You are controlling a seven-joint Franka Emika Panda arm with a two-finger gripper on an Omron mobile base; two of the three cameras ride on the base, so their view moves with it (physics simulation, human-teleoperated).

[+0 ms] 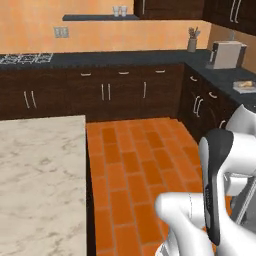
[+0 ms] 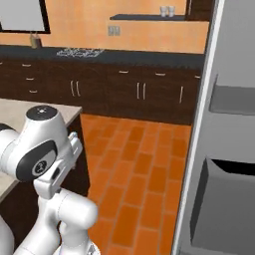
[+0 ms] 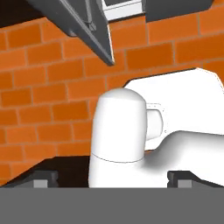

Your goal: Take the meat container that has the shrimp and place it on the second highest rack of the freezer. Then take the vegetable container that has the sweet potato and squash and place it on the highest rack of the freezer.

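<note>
The freezer stands at the right edge of the right base view, door open, with grey door bins facing the robot. The marble island lies left. The gripper, jaws spread wide, holds nothing and points at the brick floor. Step in hand: locating the shrimp container; next move calls for driving toward it.

one coffee machine, two glasses, one stovetop

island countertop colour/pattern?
Pale beige-grey marble with fine veining; the island countertop shows best in the left base view.
</note>
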